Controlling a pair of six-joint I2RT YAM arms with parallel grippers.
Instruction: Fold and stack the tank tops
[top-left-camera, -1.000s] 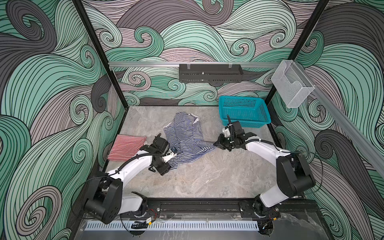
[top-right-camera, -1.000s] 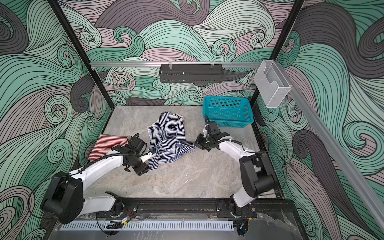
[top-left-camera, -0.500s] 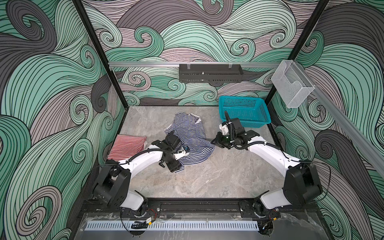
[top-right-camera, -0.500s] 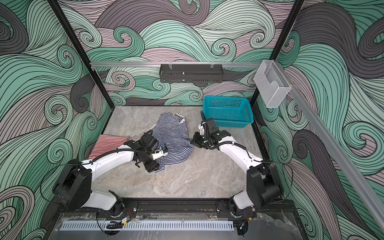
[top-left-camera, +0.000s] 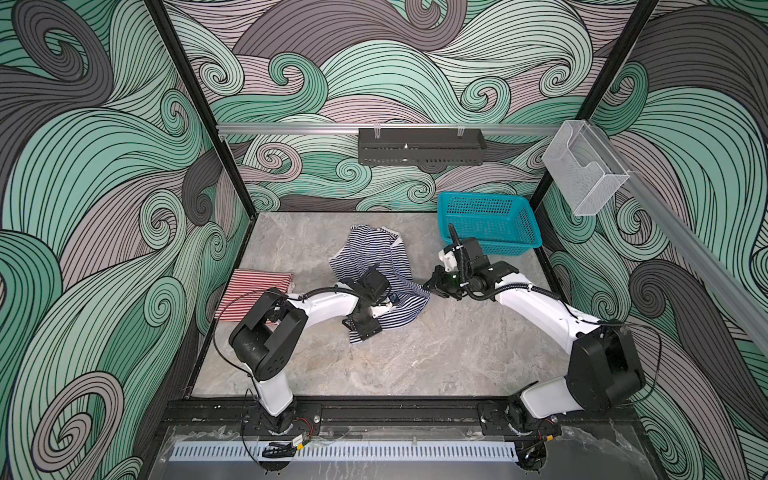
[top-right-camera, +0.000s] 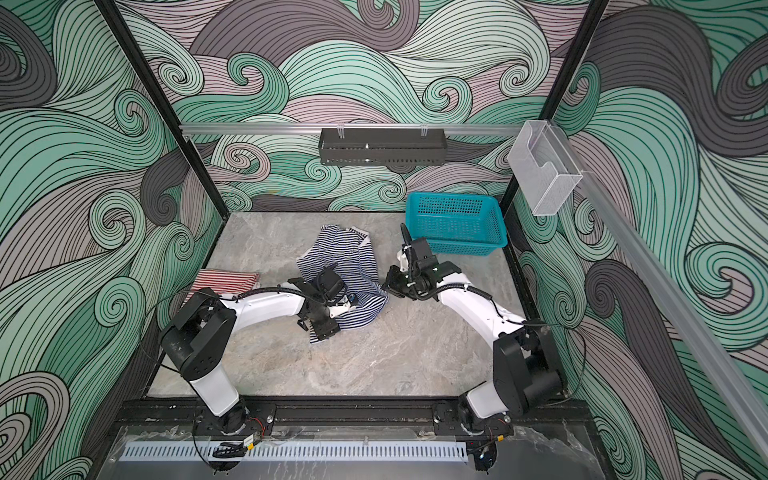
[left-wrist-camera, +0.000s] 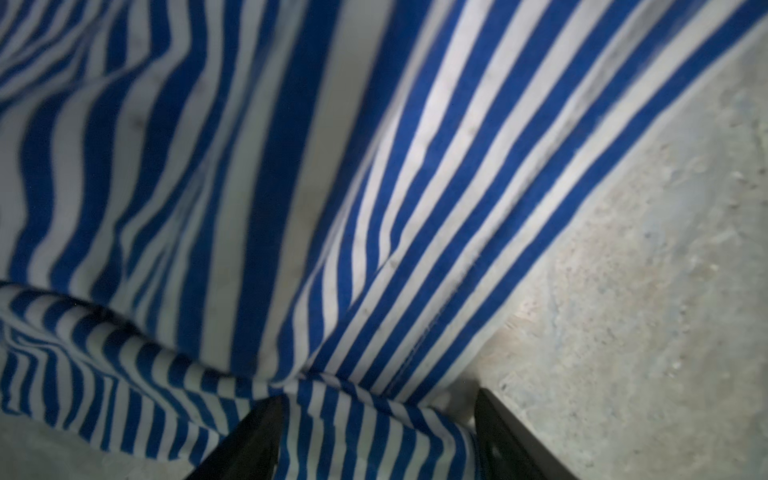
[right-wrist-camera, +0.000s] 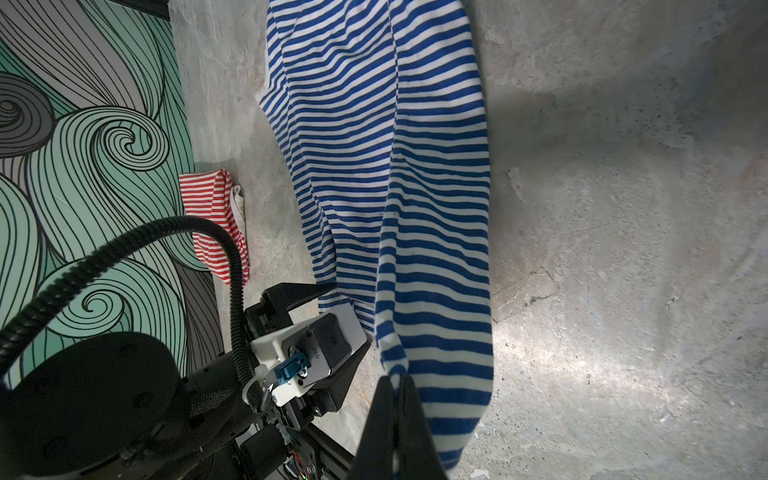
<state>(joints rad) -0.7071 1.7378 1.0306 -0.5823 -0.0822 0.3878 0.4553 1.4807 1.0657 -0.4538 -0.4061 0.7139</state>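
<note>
The navy-and-white tank top (top-left-camera: 370, 257) (top-right-camera: 345, 257) lies rumpled mid-table. My right gripper (top-left-camera: 428, 287) (top-right-camera: 387, 286) is shut on its right edge; in the right wrist view the fingertips (right-wrist-camera: 397, 384) pinch a striped fold (right-wrist-camera: 436, 291) lifted off the table. My left gripper (top-left-camera: 380, 297) (top-right-camera: 338, 297) stands open at the top's near-left part. In the left wrist view a loose fold of the striped cloth (left-wrist-camera: 374, 419) lies between its spread fingers (left-wrist-camera: 257, 436). The red-and-white tank top (top-left-camera: 257, 286) (top-right-camera: 224, 280) (right-wrist-camera: 216, 216) lies folded by the left wall.
A teal mesh basket (top-left-camera: 486, 224) (top-right-camera: 453, 224) stands at the back right, just behind the right arm. A black rack (top-left-camera: 419, 145) and a clear holder (top-left-camera: 582, 174) hang on the walls. Bare marble table (top-left-camera: 415, 357) stretches in front of the top.
My left gripper has moved right from beside the red-and-white top onto the navy top. The right gripper has raised its held edge slightly.
</note>
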